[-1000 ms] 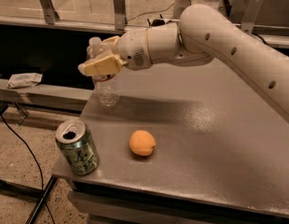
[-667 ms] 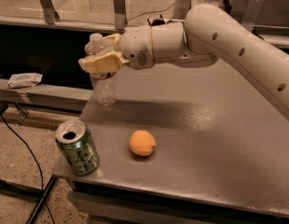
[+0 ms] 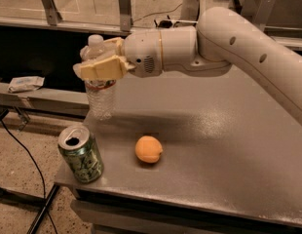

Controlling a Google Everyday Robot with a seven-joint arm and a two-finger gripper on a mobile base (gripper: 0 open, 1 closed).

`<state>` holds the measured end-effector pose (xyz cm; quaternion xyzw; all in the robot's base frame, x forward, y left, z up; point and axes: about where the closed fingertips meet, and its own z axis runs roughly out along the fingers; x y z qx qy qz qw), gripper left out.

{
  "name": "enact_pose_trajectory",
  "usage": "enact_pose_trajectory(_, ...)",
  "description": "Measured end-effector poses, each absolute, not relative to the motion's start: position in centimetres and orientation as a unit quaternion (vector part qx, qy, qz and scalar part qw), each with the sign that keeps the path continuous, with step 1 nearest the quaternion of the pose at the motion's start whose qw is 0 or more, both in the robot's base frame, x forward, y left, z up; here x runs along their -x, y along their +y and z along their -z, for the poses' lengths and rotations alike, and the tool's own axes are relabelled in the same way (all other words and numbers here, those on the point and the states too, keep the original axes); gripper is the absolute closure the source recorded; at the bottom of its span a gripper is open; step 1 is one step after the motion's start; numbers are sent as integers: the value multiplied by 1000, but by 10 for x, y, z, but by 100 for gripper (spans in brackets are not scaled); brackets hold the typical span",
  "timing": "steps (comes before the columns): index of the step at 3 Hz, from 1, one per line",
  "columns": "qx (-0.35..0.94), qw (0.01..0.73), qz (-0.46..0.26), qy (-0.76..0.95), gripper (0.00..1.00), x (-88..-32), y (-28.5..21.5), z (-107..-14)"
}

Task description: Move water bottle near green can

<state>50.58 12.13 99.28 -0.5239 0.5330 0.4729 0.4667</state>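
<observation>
The water bottle (image 3: 100,97) is clear with a white cap and a white-and-red label band. It is held upright just above the grey table (image 3: 229,145), near its left edge. My gripper (image 3: 96,60) is shut on the water bottle's upper part, its tan fingers (image 3: 100,68) on either side below the cap. The green can (image 3: 81,153) with a silver open top stands at the table's front left corner, in front of the bottle and a short gap away from it.
An orange fruit (image 3: 149,149) lies on the table right of the can. The table's left and front edges are close to the can. A crumpled white wrapper (image 3: 25,83) lies on a ledge to the left. A black cable (image 3: 24,155) runs over the floor.
My gripper and the water bottle have shifted slightly left, toward the table's left edge. The can and the fruit have not moved.
</observation>
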Motion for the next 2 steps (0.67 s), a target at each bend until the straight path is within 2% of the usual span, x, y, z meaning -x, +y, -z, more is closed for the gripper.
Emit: enact_pose_trajectory(2, 549, 419, -488, 534, 100, -466, 141, -993)
